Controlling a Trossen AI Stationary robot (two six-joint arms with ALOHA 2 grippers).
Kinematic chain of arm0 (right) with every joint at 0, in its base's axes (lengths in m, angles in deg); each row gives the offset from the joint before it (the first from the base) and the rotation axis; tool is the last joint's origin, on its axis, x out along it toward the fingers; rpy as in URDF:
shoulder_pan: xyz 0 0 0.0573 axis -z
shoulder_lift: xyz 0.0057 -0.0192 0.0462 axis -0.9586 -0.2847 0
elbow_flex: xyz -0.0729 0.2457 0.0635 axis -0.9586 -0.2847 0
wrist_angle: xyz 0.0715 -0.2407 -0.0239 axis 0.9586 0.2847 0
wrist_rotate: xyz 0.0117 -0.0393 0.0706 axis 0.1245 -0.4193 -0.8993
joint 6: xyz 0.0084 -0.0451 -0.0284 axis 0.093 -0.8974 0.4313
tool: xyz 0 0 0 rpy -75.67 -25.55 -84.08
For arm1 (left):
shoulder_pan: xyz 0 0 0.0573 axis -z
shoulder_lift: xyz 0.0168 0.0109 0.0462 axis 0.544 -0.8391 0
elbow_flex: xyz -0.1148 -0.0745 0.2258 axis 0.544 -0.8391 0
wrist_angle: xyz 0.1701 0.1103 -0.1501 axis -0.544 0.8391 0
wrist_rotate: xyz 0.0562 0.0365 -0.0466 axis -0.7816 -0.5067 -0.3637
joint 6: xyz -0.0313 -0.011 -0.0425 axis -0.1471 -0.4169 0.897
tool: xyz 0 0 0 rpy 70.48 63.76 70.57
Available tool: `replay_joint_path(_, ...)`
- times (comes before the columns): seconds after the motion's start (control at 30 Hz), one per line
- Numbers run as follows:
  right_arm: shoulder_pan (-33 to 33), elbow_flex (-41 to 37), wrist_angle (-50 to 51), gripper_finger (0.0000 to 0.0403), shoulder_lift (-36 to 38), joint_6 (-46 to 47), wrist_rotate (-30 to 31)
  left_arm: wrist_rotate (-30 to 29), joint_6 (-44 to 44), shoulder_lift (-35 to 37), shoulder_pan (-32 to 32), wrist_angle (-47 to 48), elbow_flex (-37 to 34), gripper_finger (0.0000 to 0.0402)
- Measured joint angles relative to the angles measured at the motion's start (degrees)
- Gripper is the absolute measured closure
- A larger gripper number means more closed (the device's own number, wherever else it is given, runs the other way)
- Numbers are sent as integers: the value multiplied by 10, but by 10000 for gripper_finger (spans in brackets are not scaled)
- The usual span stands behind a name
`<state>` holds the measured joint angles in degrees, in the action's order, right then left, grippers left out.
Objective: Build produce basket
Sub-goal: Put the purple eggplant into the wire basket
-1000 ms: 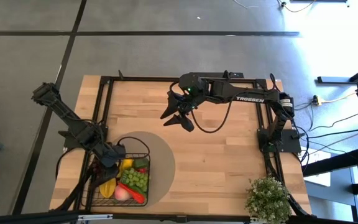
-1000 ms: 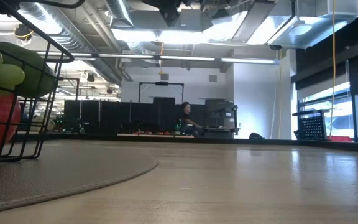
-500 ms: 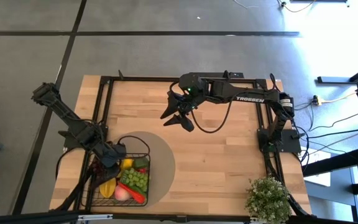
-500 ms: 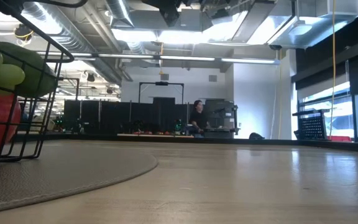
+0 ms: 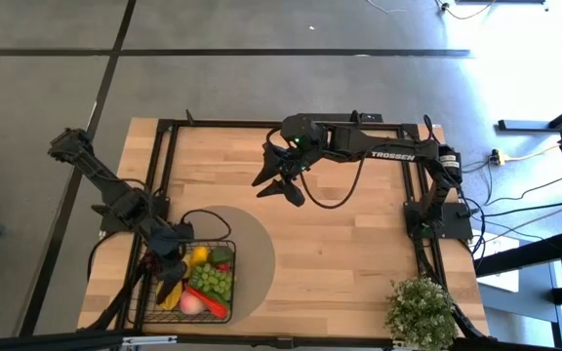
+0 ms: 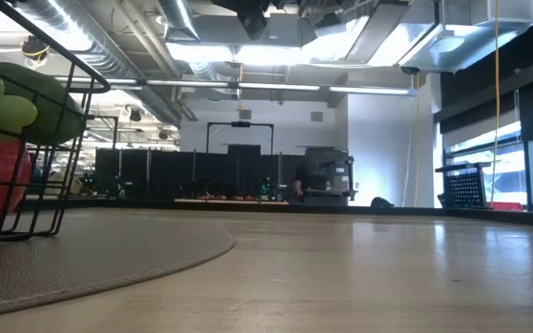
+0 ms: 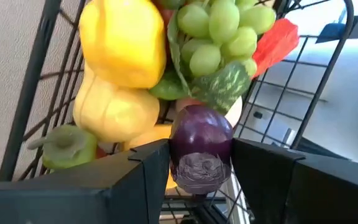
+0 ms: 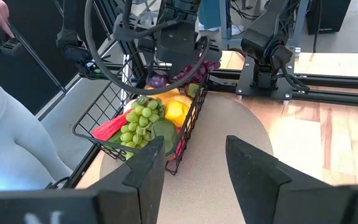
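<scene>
The black wire basket [image 5: 233, 255] stands on the round tan mat [image 5: 254, 244] near the table's left near corner. It holds produce: green grapes [image 7: 219, 31], a yellow pepper [image 7: 123, 37] and a red chili [image 8: 110, 129]. My left gripper [image 5: 172, 255] hangs over the basket's far left part, and a purple eggplant is held between its fingers. My right gripper [image 5: 279, 185] hovers open above the table's far middle, with nothing between its fingers.
A bushy potted plant [image 5: 420, 310] stands at the table's near right corner. A person's grey-clad leg [image 8: 5, 143] shows beside the table's near edge, close to the basket. Bare wooden tabletop [image 5: 359, 253] lies between the mat and the plant.
In the room beyond the table a person has walked to the right and gone out of sight behind equipment. The basket and its produce have stayed in place.
</scene>
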<state>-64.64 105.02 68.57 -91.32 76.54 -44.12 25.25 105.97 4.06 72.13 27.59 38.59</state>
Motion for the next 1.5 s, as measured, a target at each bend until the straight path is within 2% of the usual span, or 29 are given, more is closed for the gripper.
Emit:
replay_joint_path(0.17,0,0,2,240,0,-12,-1,35,-7,2,0,8,0,245)
replay_joint_path(0.43,0,0,3,240,4,-26,-14,-39,-38,2,7,5,0,245)
replay_joint_path(0.5,0,0,2,240,4,-26,-15,-12,-48,1,8,-4,0,245)
replay_joint_path(0.6,0,0,2,240,4,-26,-15,-28,-55,1,12,-5,0,245)
replay_joint_path(0.73,0,0,2,240,4,-28,-16,13,-42,-2,12,-4,0,245)
replay_joint_path(0.87,0,0,5,240,4,-30,-16,1,-20,-7,11,23,-1,245)
replay_joint_path(1.17,0,0,19,240,4,-59,-42,-5,-13,-9,13,22,0,245)
replay_joint_path(1.5,-1,0,16,240,3,-58,-41,-31,-14,-9,12,15,0,245)
